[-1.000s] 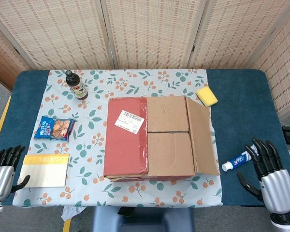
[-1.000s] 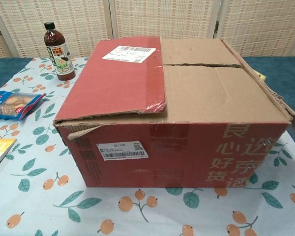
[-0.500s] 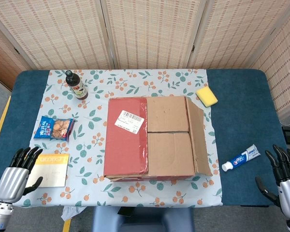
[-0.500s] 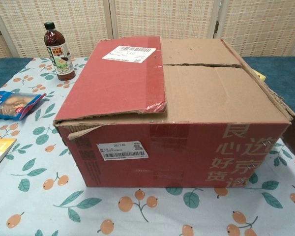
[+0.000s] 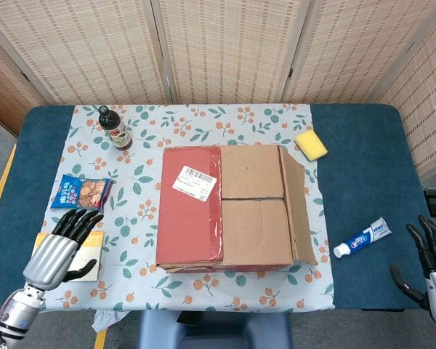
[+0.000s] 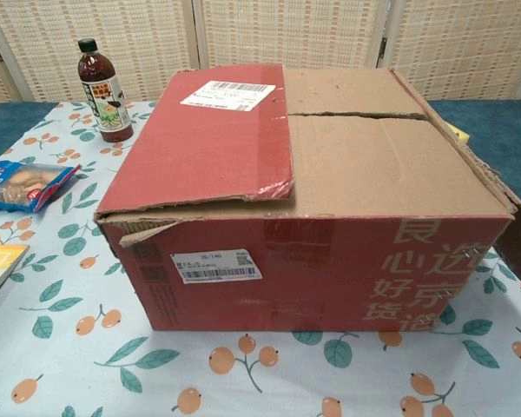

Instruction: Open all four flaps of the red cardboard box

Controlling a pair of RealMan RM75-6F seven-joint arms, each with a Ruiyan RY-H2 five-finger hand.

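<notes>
Left robot hand [image 5: 60, 249] is hovering, fingers spread, over the flat yellow book [image 5: 89, 251] near the table's [image 5: 363, 160] front-left corner. Right robot hand [image 5: 434, 267] is spreading empty at the front-right corner. The red cardboard box [image 5: 229, 209] is sitting mid-table.

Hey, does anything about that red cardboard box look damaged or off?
Yes. The red cardboard box has a ragged, torn near edge on its left top flap, with frayed cardboard at the front-left corner. The right outer flap already hangs open down the side.
</notes>
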